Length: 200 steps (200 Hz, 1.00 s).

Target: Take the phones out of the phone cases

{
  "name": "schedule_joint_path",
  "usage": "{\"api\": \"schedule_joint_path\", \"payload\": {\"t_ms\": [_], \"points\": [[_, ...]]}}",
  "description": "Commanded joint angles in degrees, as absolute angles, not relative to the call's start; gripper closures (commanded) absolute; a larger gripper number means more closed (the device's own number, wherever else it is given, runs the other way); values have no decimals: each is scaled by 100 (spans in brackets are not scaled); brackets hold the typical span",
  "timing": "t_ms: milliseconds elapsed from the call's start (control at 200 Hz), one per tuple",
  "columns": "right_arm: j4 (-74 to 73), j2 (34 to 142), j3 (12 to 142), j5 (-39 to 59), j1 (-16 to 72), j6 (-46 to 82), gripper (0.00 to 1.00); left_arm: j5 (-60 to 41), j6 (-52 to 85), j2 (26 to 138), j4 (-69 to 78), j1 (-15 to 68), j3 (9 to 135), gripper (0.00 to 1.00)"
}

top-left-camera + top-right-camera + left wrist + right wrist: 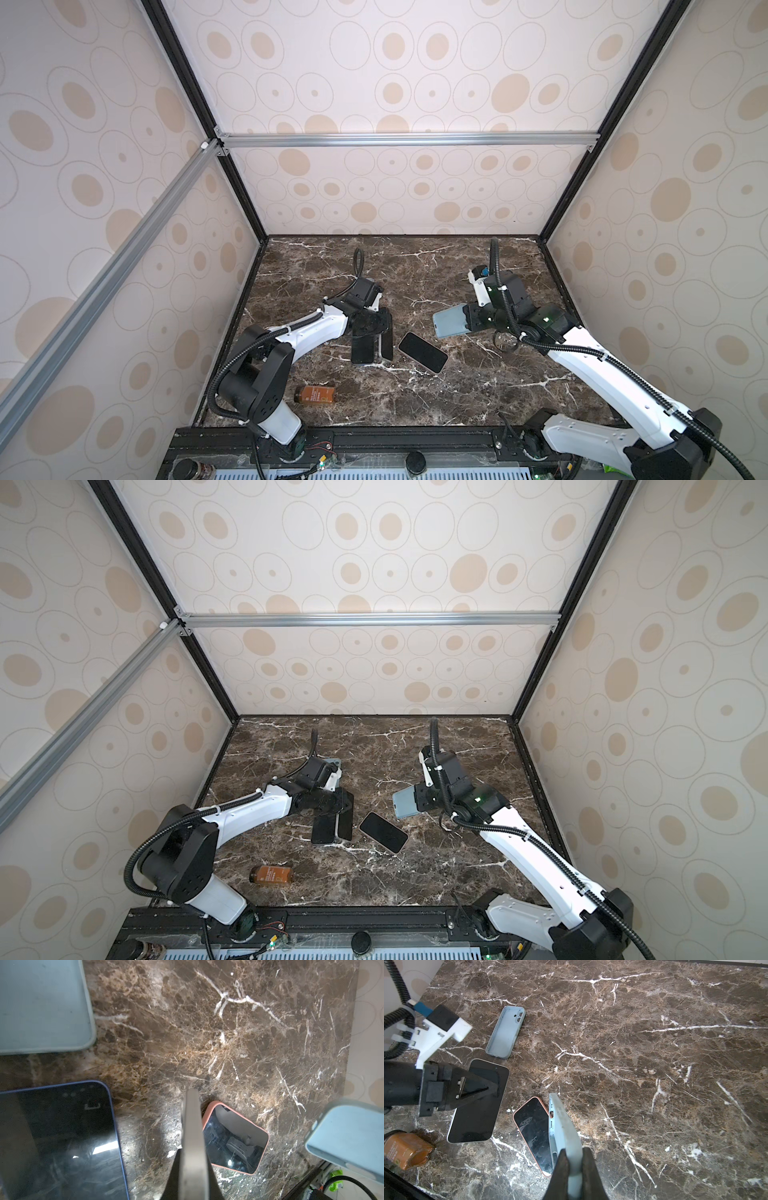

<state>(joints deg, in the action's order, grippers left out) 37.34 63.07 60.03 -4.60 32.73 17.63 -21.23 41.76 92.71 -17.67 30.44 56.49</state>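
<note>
Boxed in by cream walls [395, 62] printed with tan ovals, on a frame of black and silver bars [407, 139]. Floored with a dark brown marble-patterned table [415, 270], veined white. Reached into from the near edge by two white-and-black arms: the left arm [307, 332] with forearm running right and far toward the middle; the right arm [602, 374] stretched far and left, wrist raised off the table.

Clamped tight in the left gripper [193, 1157], left of centre: a bare phone [192, 1118], out of any case, turned on edge; whether touching the table, not clear. Just left of it, flat and screen up, a second phone [58, 1136] with a blue rim.

Pinched in the closed right gripper [574, 1153], held off the table right of centre: a light-blue case [560, 1124], empty. Between the two grippers, flat on the table, a third phone [423, 352] seated in a salmon case [211, 1104], screen up. Far of the left wrist, a second blue case [505, 1032], empty, open side up.

At the near left, well apart from the phones, a small amber bottle [314, 395] on its side.
</note>
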Motion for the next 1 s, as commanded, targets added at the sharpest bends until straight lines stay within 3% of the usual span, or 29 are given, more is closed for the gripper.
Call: {"api": "schedule_joint_path", "payload": {"t_ms": [0, 995], "points": [[3901, 6184, 5913, -442, 3287, 1850, 100, -2520, 4333, 9438, -2097, 2952, 6081, 100], [3902, 6108, 5865, -333, 3273, 1854, 100, -2663, 4735, 9815, -1213, 2839, 5533, 100]]}}
